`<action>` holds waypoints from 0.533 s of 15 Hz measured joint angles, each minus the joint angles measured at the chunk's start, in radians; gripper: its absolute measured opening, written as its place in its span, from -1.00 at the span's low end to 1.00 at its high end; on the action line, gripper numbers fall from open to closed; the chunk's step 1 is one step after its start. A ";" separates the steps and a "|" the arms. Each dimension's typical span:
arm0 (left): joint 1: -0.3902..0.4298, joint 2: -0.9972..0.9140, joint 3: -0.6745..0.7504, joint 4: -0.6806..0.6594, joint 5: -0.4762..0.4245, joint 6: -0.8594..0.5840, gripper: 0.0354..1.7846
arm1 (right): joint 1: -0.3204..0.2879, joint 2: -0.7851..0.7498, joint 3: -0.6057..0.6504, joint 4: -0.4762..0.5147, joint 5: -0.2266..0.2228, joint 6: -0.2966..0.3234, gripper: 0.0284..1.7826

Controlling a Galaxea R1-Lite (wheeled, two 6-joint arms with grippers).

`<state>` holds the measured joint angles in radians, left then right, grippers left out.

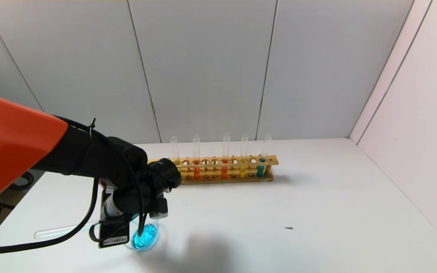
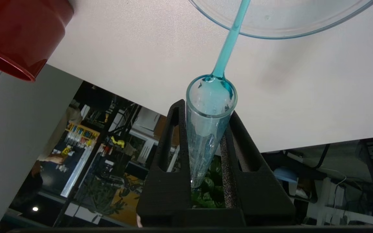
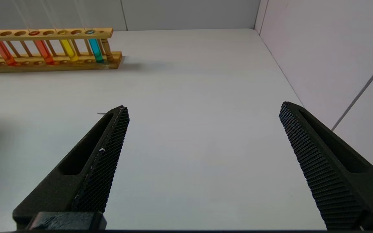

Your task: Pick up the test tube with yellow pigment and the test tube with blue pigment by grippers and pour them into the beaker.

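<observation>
My left gripper (image 1: pixel 117 226) (image 2: pixel 207 109) is shut on the test tube with blue pigment (image 2: pixel 206 129) (image 1: pixel 57 230), which lies tipped nearly level at the table's front left. A thin blue stream (image 2: pixel 228 45) runs from the tube's mouth into the beaker (image 2: pixel 280 32). The beaker (image 1: pixel 145 236) stands just under the gripper and holds a pool of blue liquid. The test tube with yellow pigment (image 1: pixel 242 168) (image 3: pixel 69 50) stands upright in the wooden rack (image 1: pixel 218 178) (image 3: pixel 50 66). My right gripper (image 3: pixel 203 106) hangs open over bare table, off to the right of the rack, holding nothing.
The rack also holds two orange-red tubes (image 1: pixel 197 170), a teal tube (image 1: pixel 260 168) at its right end and a yellowish tube (image 1: pixel 175 161) at its left end. A dark red cup (image 2: pixel 18 35) stands near the beaker. A small dark speck (image 1: pixel 288 228) lies on the table.
</observation>
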<state>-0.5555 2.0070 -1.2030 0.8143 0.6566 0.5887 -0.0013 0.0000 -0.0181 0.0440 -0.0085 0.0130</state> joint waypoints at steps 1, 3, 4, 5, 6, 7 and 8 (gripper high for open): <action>-0.003 0.009 -0.008 0.015 0.013 -0.002 -0.68 | 0.000 0.000 0.000 0.000 0.000 0.000 0.91; -0.009 0.030 -0.017 0.021 0.020 -0.006 -0.68 | 0.000 0.000 0.000 0.000 -0.001 0.000 0.91; -0.014 0.039 -0.019 0.024 0.020 -0.006 -0.68 | 0.000 0.000 0.000 0.000 0.000 0.000 0.91; -0.020 0.047 -0.021 0.031 0.021 -0.006 -0.68 | 0.000 0.000 0.000 0.000 0.000 0.000 0.91; -0.027 0.057 -0.026 0.046 0.023 -0.006 -0.68 | 0.000 0.000 0.000 0.000 0.000 0.000 0.91; -0.034 0.068 -0.032 0.057 0.032 -0.008 -0.68 | 0.000 0.000 0.000 0.000 0.000 0.000 0.91; -0.041 0.078 -0.039 0.064 0.039 -0.013 -0.68 | 0.000 0.000 0.000 0.000 0.000 0.000 0.91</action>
<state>-0.5964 2.0849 -1.2415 0.8779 0.6955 0.5762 -0.0017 0.0000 -0.0181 0.0443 -0.0085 0.0128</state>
